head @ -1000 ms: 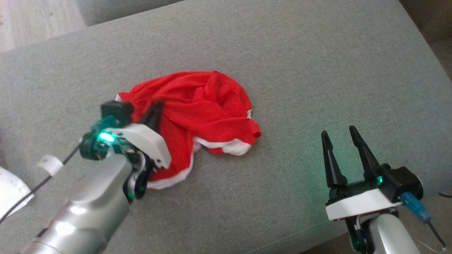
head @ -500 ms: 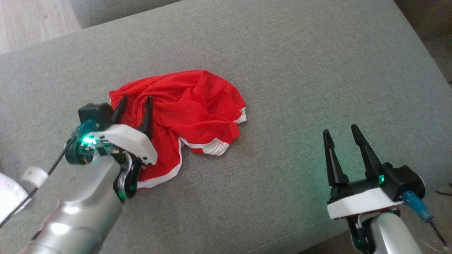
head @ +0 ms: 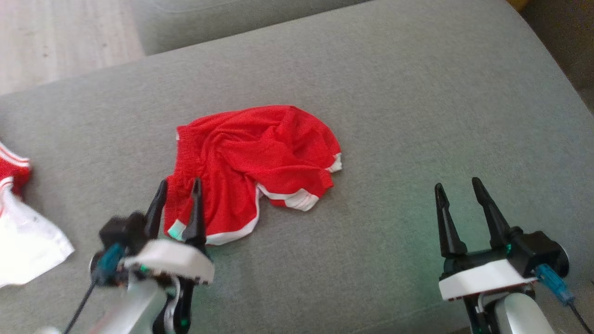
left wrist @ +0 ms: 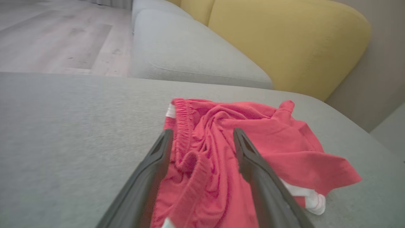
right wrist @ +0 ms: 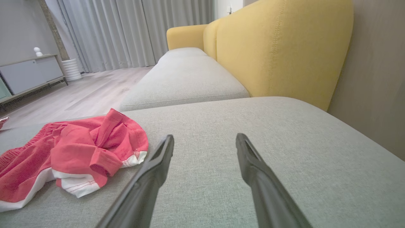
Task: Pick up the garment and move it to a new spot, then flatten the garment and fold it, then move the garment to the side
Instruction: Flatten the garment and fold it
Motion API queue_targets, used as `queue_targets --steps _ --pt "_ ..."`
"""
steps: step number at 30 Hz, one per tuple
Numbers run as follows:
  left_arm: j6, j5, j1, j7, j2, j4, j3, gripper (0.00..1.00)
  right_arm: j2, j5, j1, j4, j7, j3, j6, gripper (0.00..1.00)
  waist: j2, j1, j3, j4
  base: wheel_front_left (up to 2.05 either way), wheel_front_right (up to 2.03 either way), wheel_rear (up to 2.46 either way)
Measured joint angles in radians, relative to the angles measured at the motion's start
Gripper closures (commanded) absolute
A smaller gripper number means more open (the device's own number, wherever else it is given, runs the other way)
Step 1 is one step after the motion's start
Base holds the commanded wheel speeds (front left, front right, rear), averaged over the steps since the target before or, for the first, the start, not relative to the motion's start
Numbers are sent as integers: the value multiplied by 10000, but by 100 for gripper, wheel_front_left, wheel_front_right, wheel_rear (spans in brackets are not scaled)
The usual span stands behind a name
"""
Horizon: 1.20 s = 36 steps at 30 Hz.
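Though a heap overhead, garment (head: 253, 157) with gathered waistband (left wrist: 183, 126) from left wrist.

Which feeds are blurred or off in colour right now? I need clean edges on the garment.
Head view: red garment sharp, but the left gripper is motion-blurred at its base, and a green glow tints the cushion by the right gripper. Left wrist view: garment looks washed-out pink, finger bases soft. Right wrist view: evenly lit and sharp.

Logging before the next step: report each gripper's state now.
Left gripper: open, gripping nothing, at the near edge of the red shorts.
Right gripper: open, empty, apart from the shorts.
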Motion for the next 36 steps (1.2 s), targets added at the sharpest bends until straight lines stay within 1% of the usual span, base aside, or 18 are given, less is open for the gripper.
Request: queue_targets --steps 2,4,6,9,12,17,21,25,29,32,36 --pt "207 418 715 -13 -44 -541 564 0 0 -42 51 -4 0 -31 0 0 0 -1 -97 171 0 0 0" --pt "349 1170 1327 -17 -61 -894 1009 0 0 -42 65 -2 0 -115 0 0 0 -1 -183 356 0 0 0" --pt "330 1768 1909 -25 -173 -1114 1438 0 -2 -48 73 13 0 -190 0 0 0 0 -276 562 0 0 0" --pt "173 2625 2668 -25 -518 -1244 2082 0 0 -188 105 67 0 -205 0 0 0 -1 -432 873 0 0 0" --pt "-153 3494 3218 -25 -846 -1287 2742 0 0 -245 194 234 0 -205 0 0 0 0 -613 1171 0 0 0" --pt "-965 4663 3917 -25 -1473 -1331 3685 0 0 -274 457 619 0 -94 0 0 0 -1 -1021 1568 0 0 0" --pt "-1551 5463 4474 -27 -1860 -1250 4395 0 0 -192 576 1012 0 151 0 0 0 -1 -1322 1806 0 0 0" --pt "-2071 5981 4913 -25 -2259 -1076 5106 0 0 -186 694 1252 0 174 0 0 0 -2 -1510 1968 0 0 0" --pt "-2504 6378 4989 -25 -2608 -1053 5662 0 0 -184 692 1306 0 173 0 0 0 0 -1576 2055 0 0 0" --pt "-2849 6583 4989 -25 -2763 -997 5960 0 0 -184 692 1375 0 171 0 0 0 0 -1609 2082 0 0 0" --pt "-3160 6784 4989 -25 -2936 -851 6232 0 0 -140 692 1411 0 174 0 0 0 0 -1632 2053 0 0 0"
